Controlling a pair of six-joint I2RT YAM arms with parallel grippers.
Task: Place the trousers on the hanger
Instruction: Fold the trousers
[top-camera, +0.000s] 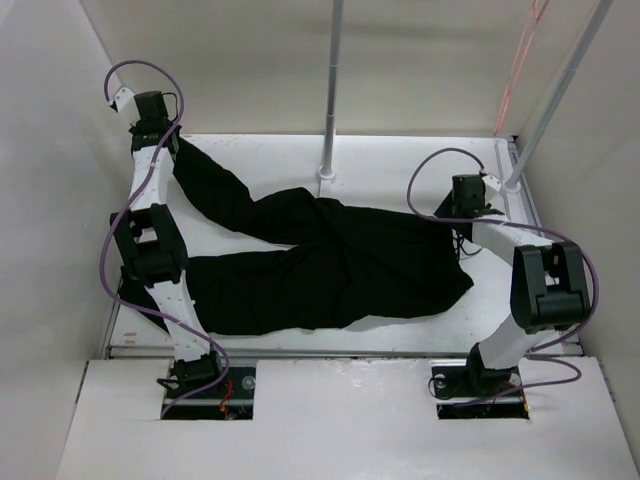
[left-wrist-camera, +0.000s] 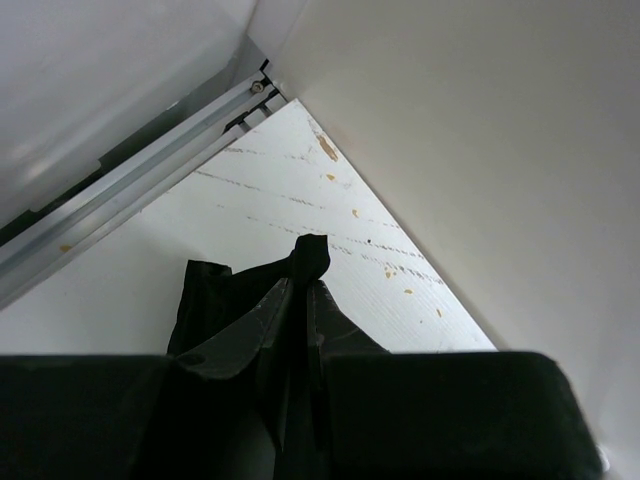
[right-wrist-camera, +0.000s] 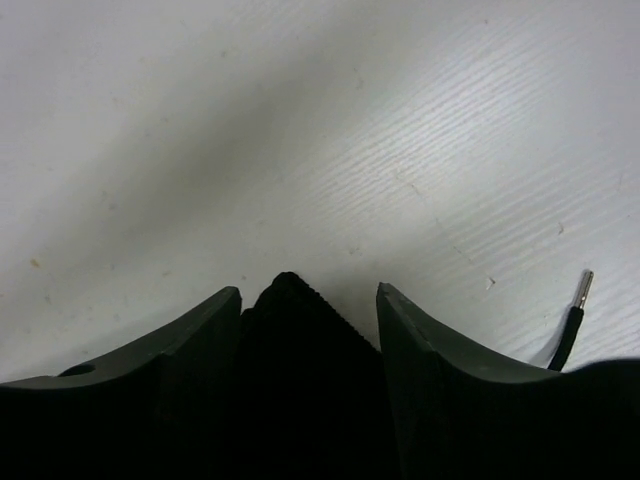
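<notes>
Top external: trousers (top-camera: 330, 265) spread on tabletop (top-camera: 400, 165). Left pincer (left-wrist-camera: 300, 295) clamps a leg end. Right pincer (right-wrist-camera: 308, 290) stands wide, perhaps touching their cloth.

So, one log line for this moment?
left tool shut on trousers leg | right tool open at waist | trousers spread on table

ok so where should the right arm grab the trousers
The waist end, coming in from the right: the trousers lie flat with the waist nearest the right gripper, whose open jaws straddle the cloth, while the left gripper pinches a leg cuff.
</notes>
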